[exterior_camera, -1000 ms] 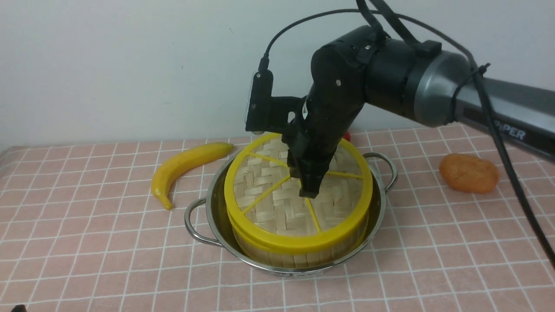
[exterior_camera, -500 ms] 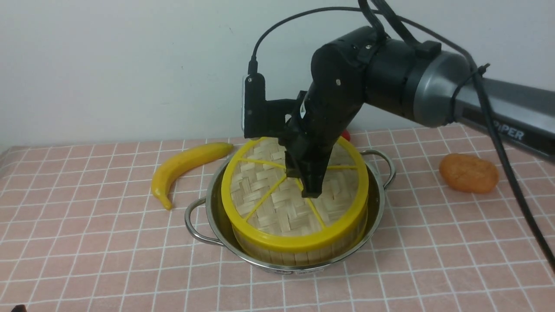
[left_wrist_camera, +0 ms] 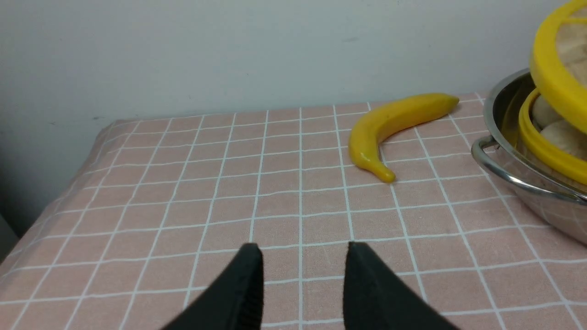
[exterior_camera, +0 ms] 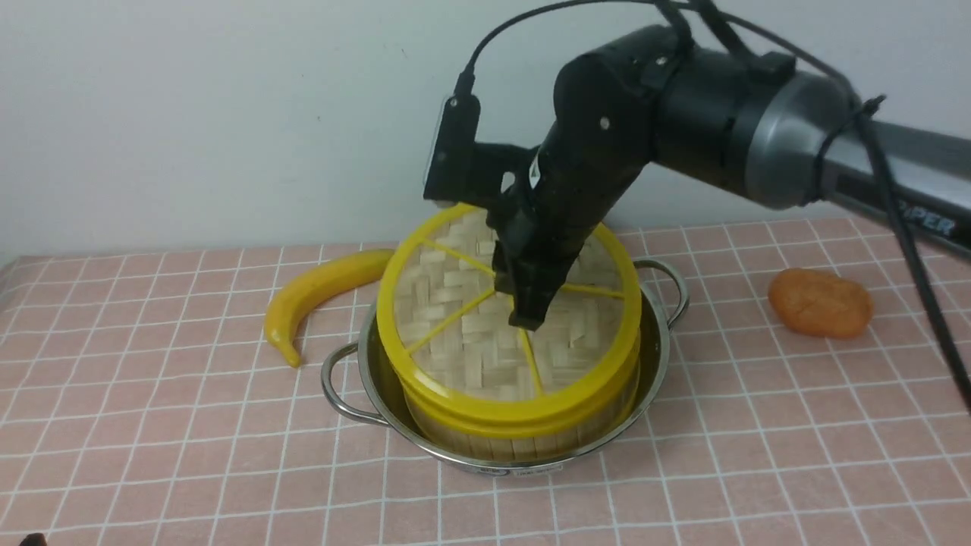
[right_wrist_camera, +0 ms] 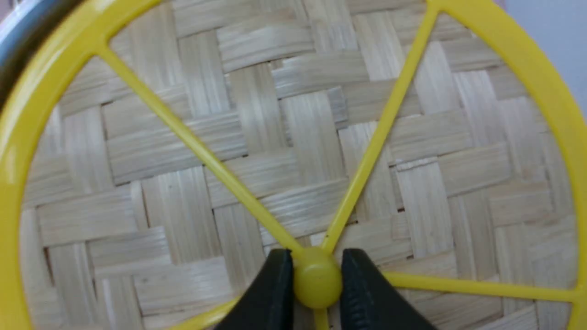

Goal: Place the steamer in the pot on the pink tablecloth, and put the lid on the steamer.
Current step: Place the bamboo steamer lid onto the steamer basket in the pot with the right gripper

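The steel pot (exterior_camera: 652, 356) stands on the pink tablecloth (exterior_camera: 152, 425) with the bamboo steamer (exterior_camera: 523, 436) inside it. My right gripper (exterior_camera: 523, 318) is shut on the small yellow centre hub (right_wrist_camera: 316, 280) of the lid (exterior_camera: 463, 341). The lid is tilted: its far edge is raised and its near edge rests on the steamer's rim. In the left wrist view the lid's rim (left_wrist_camera: 550, 78) hangs above the steamer's rim (left_wrist_camera: 545, 146), with pale buns showing in the gap. My left gripper (left_wrist_camera: 302, 256) is open and empty, low over the cloth left of the pot (left_wrist_camera: 509, 169).
A yellow banana (exterior_camera: 318, 292) lies on the cloth just left of the pot; it also shows in the left wrist view (left_wrist_camera: 390, 126). An orange lump (exterior_camera: 819, 303) lies at the right. A small red thing is now hidden behind the lid. A white wall stands behind.
My right gripper has risen and drawn slightly left with the lid. The lid's far edge has lifted, so it now tilts more steeply on the steamer.
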Available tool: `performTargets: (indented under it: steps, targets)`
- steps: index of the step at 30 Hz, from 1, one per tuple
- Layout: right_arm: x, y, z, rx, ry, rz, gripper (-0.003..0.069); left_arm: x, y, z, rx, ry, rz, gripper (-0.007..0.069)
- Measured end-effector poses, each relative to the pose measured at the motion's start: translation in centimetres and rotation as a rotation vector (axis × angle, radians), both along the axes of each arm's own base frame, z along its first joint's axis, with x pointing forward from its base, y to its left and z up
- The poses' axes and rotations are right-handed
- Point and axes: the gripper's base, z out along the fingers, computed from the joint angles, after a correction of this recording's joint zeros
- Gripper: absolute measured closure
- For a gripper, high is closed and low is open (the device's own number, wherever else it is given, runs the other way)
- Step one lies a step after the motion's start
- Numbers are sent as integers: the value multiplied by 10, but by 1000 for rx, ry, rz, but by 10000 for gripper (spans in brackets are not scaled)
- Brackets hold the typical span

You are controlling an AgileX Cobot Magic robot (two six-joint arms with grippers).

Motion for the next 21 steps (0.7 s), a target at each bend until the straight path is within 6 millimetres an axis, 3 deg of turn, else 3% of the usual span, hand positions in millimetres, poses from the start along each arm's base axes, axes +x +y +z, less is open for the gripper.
performTargets:
  steps: [4, 7, 14, 21]
  targets:
    - [-7, -5, 21, 68, 1, -76, 512, 0, 0, 0, 0, 0, 0, 382]
    - [-7, -7, 21, 56, 10, -105, 512, 0, 0, 0, 0, 0, 0, 382]
    - [2, -2, -9, -1, 61, -125, 512, 0, 0, 0, 0, 0, 0, 382]
    - [9, 2, -21, 0, 42, -121, 512, 0, 0, 0, 0, 0, 0, 382]
